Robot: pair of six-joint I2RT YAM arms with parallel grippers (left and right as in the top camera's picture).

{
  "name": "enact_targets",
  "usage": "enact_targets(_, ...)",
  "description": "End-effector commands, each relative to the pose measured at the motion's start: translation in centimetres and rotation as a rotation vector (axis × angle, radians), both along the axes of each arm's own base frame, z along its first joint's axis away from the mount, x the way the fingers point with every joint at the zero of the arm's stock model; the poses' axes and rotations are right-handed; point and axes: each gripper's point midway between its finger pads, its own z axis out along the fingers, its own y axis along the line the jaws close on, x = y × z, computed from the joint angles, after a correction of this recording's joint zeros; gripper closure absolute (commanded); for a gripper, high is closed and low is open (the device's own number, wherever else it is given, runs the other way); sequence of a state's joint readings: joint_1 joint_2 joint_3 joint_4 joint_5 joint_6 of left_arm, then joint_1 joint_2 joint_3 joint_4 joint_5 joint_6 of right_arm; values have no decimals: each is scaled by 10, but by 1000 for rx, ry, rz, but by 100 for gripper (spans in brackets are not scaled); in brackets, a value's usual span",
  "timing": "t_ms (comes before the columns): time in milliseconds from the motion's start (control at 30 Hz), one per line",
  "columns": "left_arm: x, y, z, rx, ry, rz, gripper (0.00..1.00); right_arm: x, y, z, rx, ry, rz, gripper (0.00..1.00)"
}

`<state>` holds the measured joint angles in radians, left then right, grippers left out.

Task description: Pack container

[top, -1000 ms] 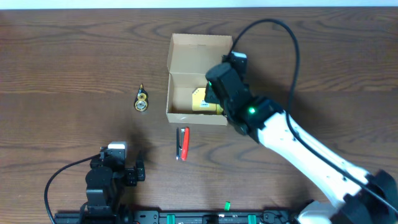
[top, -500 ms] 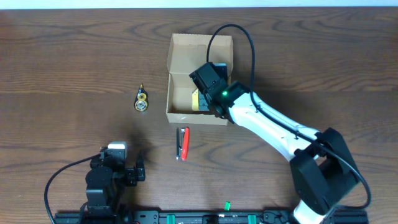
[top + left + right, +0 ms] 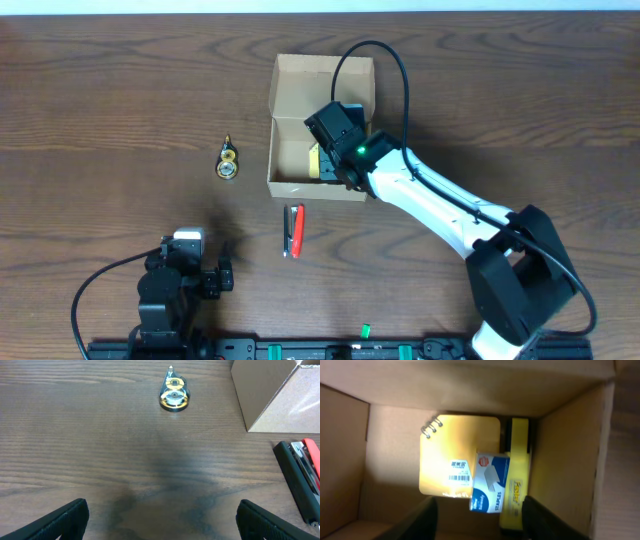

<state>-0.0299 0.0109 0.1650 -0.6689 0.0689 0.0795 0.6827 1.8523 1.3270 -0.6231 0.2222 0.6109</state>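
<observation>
The container is a tan cardboard box with its flap lid open, at the table's middle back. My right gripper is open inside it, above a yellow spiral notepad, a blue-and-white staples box and a yellow pack. A red-and-black stapler lies in front of the box; it also shows in the left wrist view. A gold tape dispenser lies left of the box, also in the left wrist view. My left gripper is open and empty, low near the front edge.
The right arm stretches from the front right across to the box. The box's corner shows at the top right of the left wrist view. Bare wood table lies around the items.
A second ago the right gripper was over the box's right side; it has moved left and into the box. It has moved only slightly in the last half second. The left arm has not moved.
</observation>
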Motion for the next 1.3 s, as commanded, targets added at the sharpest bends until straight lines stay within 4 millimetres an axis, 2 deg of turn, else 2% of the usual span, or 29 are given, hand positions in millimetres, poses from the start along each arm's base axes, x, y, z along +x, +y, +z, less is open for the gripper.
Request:
enact_targets(0,-1,-1,-3,8,7,-11,5,9,5,5,4,-30,20,42)
enact_targets(67,-1,-1,-3,8,7,-11,5,13,10,10,10,-50,45,36)
enact_targets(167,-1,-1,-3,8,7,-11,5,19,22,28,27,-73,119,26)
enact_targets(367,-1,-1,-3,8,7,-11,5,25,38,96,42,-139,190,12)
enact_targets(500,-1,-1,-3,8,7,-11,5,14,33,137,45,-159,220,1)
enact_targets(533,-1,-1,-3,8,7,-11,4,9,29,144,42,-159,225,1)
enact_targets(633,-1,-1,-3,8,7,-11,5,-12,8,165,16,-151,232,1)
enact_targets(733,-1,-1,-3,8,7,-11,5,-32,-23,185,-21,-143,204,1)
enact_targets(833,-1,-1,-3,8,7,-11,5,-48,-45,197,-37,-134,183,1)
enact_targets(900,-1,-1,-3,8,7,-11,4,-59,-69,204,-78,-140,111,1)
enact_targets(1000,-1,-1,-3,8,7,-11,5,-80,-103,208,-120,-162,24,1)
enact_targets(1033,-1,-1,-3,8,7,-11,5,-85,-109,207,-121,-168,21,1)
enact_targets(1100,-1,-1,-3,8,7,-11,4,-100,-120,204,-108,-184,18,1)
enact_targets(1267,-1,-1,-3,8,7,-11,5,-150,-161,189,-21,-233,-67,1)
